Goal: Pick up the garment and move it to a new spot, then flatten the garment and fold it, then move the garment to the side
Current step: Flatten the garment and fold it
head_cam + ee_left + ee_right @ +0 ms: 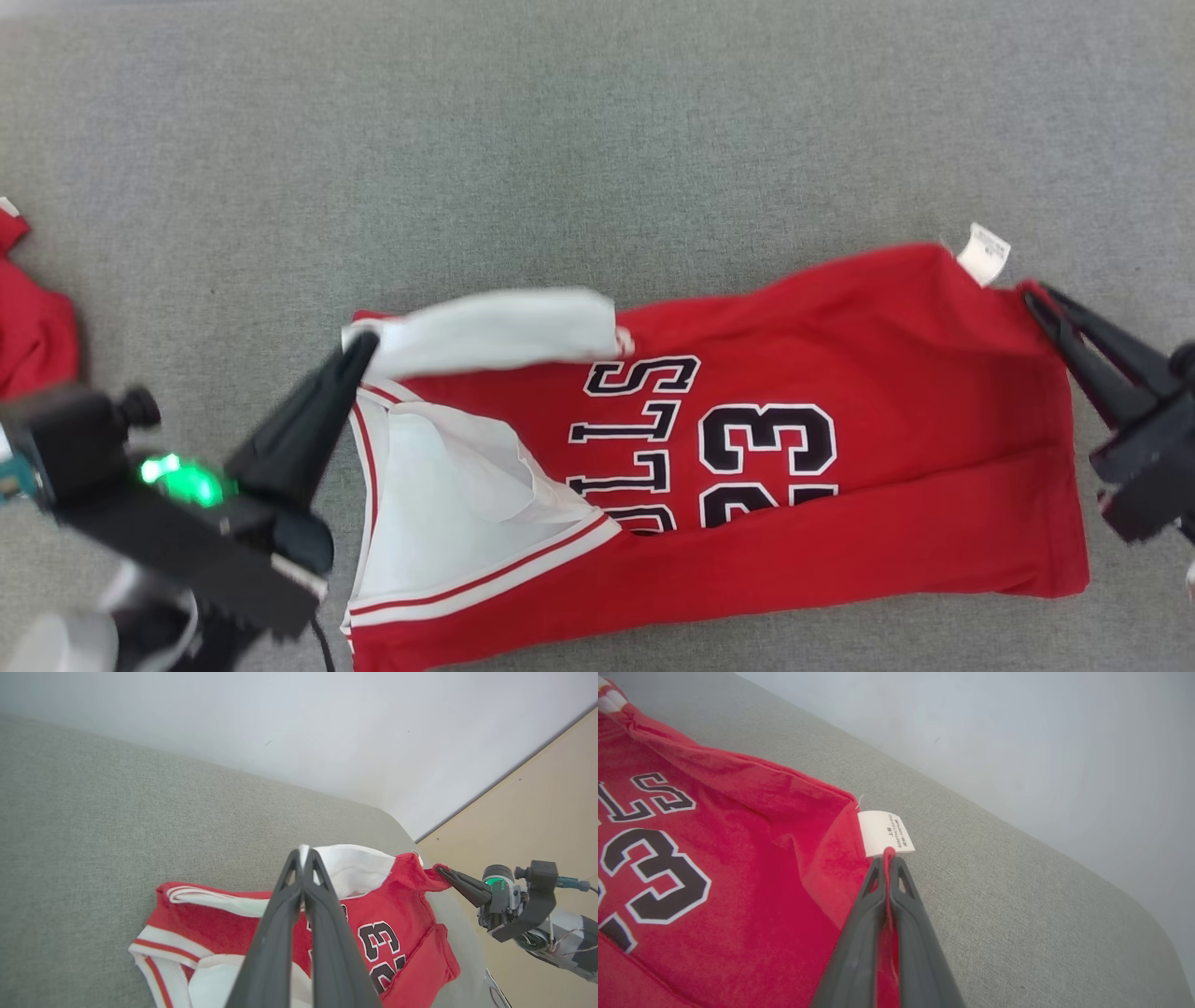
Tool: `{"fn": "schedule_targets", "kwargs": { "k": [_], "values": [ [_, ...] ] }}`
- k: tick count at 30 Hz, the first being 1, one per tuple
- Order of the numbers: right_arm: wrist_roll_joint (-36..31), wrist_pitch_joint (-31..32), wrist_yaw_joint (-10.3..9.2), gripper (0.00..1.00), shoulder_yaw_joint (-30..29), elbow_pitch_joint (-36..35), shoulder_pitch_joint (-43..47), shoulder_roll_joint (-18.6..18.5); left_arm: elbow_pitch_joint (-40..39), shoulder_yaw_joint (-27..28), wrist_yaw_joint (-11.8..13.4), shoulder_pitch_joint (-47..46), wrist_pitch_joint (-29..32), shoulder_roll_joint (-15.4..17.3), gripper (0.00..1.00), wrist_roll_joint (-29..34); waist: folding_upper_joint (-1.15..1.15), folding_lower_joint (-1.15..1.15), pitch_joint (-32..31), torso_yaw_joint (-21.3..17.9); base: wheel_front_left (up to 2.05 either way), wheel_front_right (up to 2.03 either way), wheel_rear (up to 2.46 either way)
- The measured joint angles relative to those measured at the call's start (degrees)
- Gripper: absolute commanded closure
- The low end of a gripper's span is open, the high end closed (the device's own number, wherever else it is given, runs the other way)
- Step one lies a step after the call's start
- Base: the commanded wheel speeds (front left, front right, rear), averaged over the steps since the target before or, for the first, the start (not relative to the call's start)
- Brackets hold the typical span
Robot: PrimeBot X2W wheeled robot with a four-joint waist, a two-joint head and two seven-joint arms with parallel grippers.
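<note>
- Head view: found the garment [840, 392], a red jersey, lying lengthwise on the near half of the grey table [597, 112], neck end left, hem end right.
- Saw the left tool [362, 347] clamped shut on the turned-over white shoulder edge at the far left corner, a white sliver nipped at its tip.
- Saw the right tool [1036, 295] clamped shut on the far right hem corner, just beside the white label [985, 252], with red fabric pressed in its grip.
- Judged both far corners gripped together so as to keep the far edge taut and carry it as one straight line, probably for a fold towards the near side.
- Counted: one garment in work, two tools, one label, one further red cloth [33, 327] at the left edge, well apart.
</note>
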Motion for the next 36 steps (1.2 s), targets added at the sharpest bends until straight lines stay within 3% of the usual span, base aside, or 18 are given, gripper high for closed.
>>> {"fn": "schedule_targets", "kwargs": {
  "k": [10,17,18,19,20,21,22,23,30,36],
  "values": [
    [-14.2,0.0,0.0,1.0,-8.4,-4.6,13.8,1.5,-1.7,0.1,0.6,12.7,-4.1,-2.2,1.0,-2.2,0.0,0.0,-1.7,-0.5,0.0,0.0,0.0],
    [-15.4,0.0,0.0,1.0,-13.3,-5.5,21.0,5.0,1.1,-0.2,1.1,17.3,-5.9,-3.4,1.0,-2.5,0.0,0.0,-2.0,-0.5,0.0,0.0,0.0],
    [-15.0,0.0,0.0,0.91,-14.0,-5.3,21.5,5.7,1.8,-0.3,1.3,17.6,-6.1,-3.6,1.0,-2.5,0.0,0.0,-2.0,-0.5,0.0,0.0,0.0],
    [-14.3,0.0,0.0,0.65,-14.6,-5.1,22.2,6.4,2.4,-0.5,1.3,18.0,-6.2,-3.8,1.0,-2.7,0.0,0.0,-2.1,-0.5,0.0,0.0,0.0],
    [-13.9,0.0,0.0,0.18,-15.0,-4.9,23.0,6.9,3.1,-0.9,1.3,18.3,-6.2,-4.2,1.0,-2.9,0.0,0.01,-2.2,-0.5,0.0,0.0,0.0],
    [-12.6,0.0,0.0,0.0,-16.0,-4.2,24.0,7.8,3.8,-1.1,1.3,18.5,-6.3,-4.4,1.0,-2.9,0.0,0.01,-2.4,-0.5,0.0,0.0,0.0],
    [-11.3,0.0,0.0,0.0,-17.1,-3.9,24.9,8.8,4.3,-1.2,1.3,18.7,-6.3,-4.5,0.61,-2.9,0.0,0.01,-2.5,-0.4,0.0,0.0,0.0],
    [-9.9,0.0,0.0,0.0,-18.6,-3.9,25.8,10.0,5.0,-1.2,1.3,18.9,-6.6,-4.7,0.0,-2.9,0.0,0.0,-2.7,-0.3,0.0,0.0,0.0],
    [-0.4,0.0,0.01,0.0,-30.0,-9.4,31.8,20.7,6.6,-1.0,2.2,18.8,-10.5,-6.0,0.0,0.3,0.0,0.0,-3.9,-0.2,0.0,0.0,0.0],
    [3.4,0.0,-0.01,0.0,-39.0,-11.3,32.9,28.9,7.2,0.5,6.4,15.6,-15.7,-6.0,0.0,8.6,0.0,0.0,-4.9,-0.8,0.0,0.0,0.0]
  ]
}}
